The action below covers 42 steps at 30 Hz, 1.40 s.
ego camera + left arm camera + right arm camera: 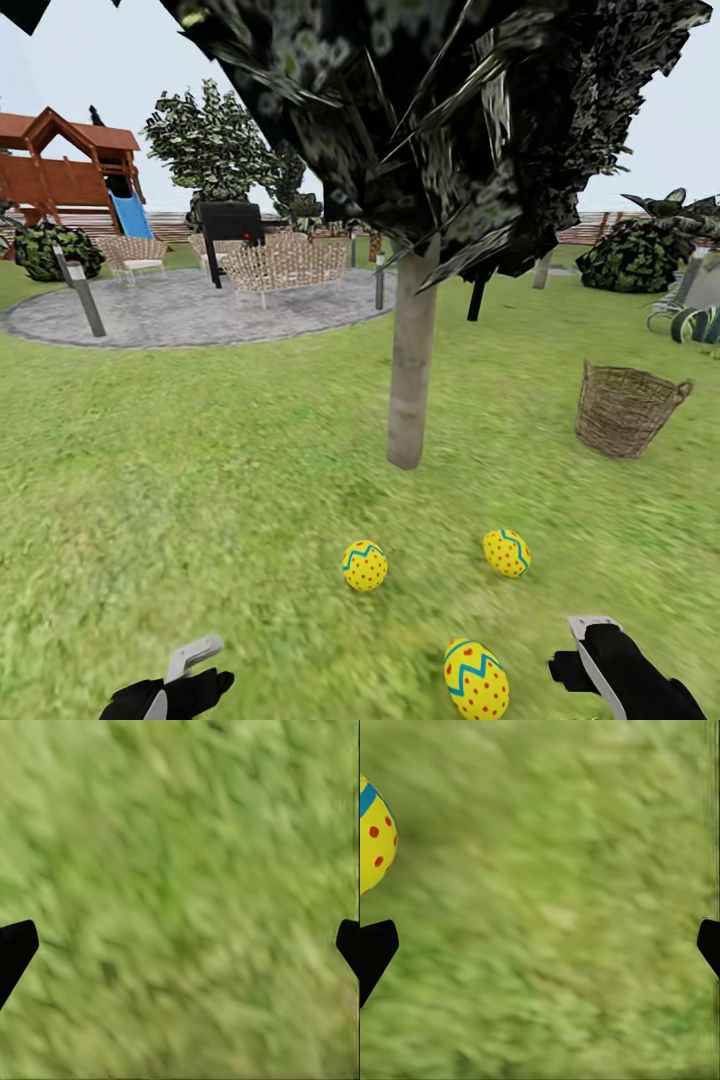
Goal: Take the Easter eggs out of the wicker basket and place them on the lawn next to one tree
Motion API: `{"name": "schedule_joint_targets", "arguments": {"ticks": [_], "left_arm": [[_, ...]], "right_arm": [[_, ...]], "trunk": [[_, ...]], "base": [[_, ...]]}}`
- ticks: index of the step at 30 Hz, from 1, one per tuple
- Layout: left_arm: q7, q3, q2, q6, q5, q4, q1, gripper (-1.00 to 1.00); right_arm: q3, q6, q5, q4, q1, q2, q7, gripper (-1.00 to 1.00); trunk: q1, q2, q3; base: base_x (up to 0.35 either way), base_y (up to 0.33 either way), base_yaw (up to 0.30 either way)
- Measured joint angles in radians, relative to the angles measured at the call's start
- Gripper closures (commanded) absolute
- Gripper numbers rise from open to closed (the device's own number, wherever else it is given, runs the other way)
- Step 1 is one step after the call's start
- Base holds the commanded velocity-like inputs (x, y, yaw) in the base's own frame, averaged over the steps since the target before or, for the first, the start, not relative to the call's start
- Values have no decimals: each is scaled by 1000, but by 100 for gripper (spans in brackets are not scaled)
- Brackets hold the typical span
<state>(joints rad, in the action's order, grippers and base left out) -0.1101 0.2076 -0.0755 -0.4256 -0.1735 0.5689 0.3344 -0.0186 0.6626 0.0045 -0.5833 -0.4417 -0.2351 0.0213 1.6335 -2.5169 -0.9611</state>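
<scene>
head view, left to right. left gripper (190,668) at 7 o'clock, low over the lawn (200,470); its wrist view has the two dark fingertips (15,949) wide apart with bare grass between, so it is spread and empty. tree (412,370), pale trunk near centre. three easter eggs lie on the grass at its foot, toward 6 o'clock: first egg (364,565), second egg (506,552), third egg (476,680) nearest the robot. right gripper (590,660) at 5 o'clock, just beside the third egg; its wrist view shows fingertips (375,952) wide apart, nothing held, the egg off to one side. wicker basket (625,408) at 3 o'clock, standing apart from the tree (its inside cannot be seen from here).

judgement: placing step looks finished. next move calls for a check that the basket is empty, and clearing the right arm without nudging the third egg.
</scene>
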Motion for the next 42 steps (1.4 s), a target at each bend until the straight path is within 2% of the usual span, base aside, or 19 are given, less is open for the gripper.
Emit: {"name": "schedule_joint_targets", "arguments": {"ticks": [25,42], "left_arm": [[3,1,1,3,1,-28,0,-100],[4,0,1,3,0,-27,0,-100]], "right_arm": [[0,0,0,0,0,-6,0,-100],[6,1,1,0,0,0,1,-100]], "trunk": [[-11,6,118],[-19,10,199]], "base": [[0,0,-258],[0,0,-224]]}}
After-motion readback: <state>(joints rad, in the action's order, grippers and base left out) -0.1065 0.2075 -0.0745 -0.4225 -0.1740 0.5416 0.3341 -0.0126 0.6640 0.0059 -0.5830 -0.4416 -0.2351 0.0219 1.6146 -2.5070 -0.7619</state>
